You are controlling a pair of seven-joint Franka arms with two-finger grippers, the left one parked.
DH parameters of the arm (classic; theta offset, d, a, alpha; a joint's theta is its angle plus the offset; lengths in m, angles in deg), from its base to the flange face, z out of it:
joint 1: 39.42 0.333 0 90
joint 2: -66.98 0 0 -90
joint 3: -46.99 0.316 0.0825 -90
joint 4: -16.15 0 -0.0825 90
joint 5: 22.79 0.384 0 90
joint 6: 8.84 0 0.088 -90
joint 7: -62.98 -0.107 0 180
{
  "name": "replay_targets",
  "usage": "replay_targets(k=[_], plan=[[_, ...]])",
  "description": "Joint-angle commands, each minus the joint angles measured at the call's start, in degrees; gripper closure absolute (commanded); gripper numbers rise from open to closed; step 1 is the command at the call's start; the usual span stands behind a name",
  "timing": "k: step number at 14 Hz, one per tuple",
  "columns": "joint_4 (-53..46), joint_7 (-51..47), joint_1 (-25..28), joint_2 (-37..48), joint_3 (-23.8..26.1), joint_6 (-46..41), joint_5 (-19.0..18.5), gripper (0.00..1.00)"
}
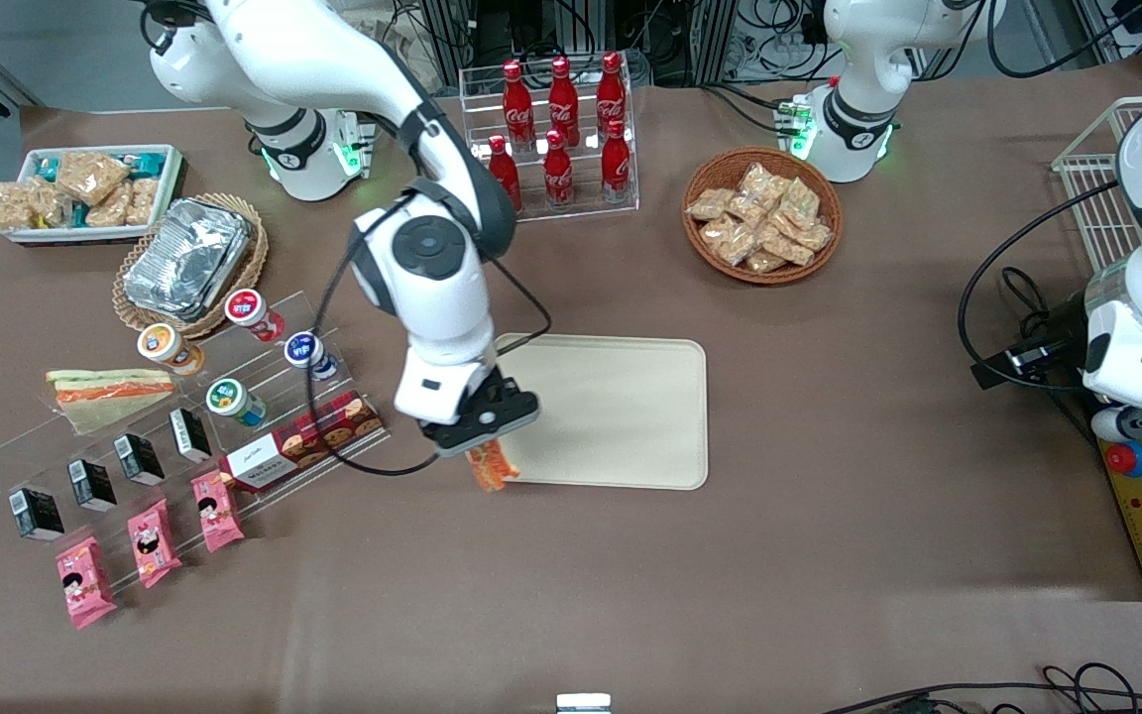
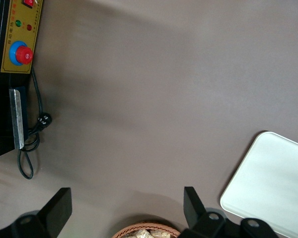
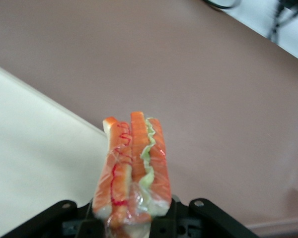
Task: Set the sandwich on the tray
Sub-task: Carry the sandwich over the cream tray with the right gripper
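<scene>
Sandwich (image 3: 132,166) hangs clenched in the gripper (image 1: 480,426) above the tray (image 1: 621,416) edge (1 corner), positioned for lowering.

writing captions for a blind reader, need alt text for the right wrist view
The robot's right hand grips a small triangular sandwich in clear wrap, with orange and green filling layers edge-on to the camera. It hangs above the rim of a large cream-beige rectangular tray, where the tray meets the brown table.

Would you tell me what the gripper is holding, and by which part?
The gripper holds the sandwich by one end, over the tray's corner.
</scene>
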Motion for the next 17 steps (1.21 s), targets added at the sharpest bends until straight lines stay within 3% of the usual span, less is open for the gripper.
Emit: replay_targets(k=[1, 3, 7, 14, 17], plan=[[-2.66, 6.27, 1.21, -5.17, 1.11, 4.33, -0.45, 0.86], [-2.66, 13.47, 0.42, -7.55, 3.93, 8.11, -0.53, 0.86], [-2.66, 21.84, 0.68, -11.51, 4.55, 17.34, -0.45, 0.86], [-2.66, 22.64, 0.42, -15.29, 9.82, 24.12, -0.53, 0.85], [-2.58, 28.07, -0.28, -16.61, 10.52, 24.39, -0.36, 0.85]])
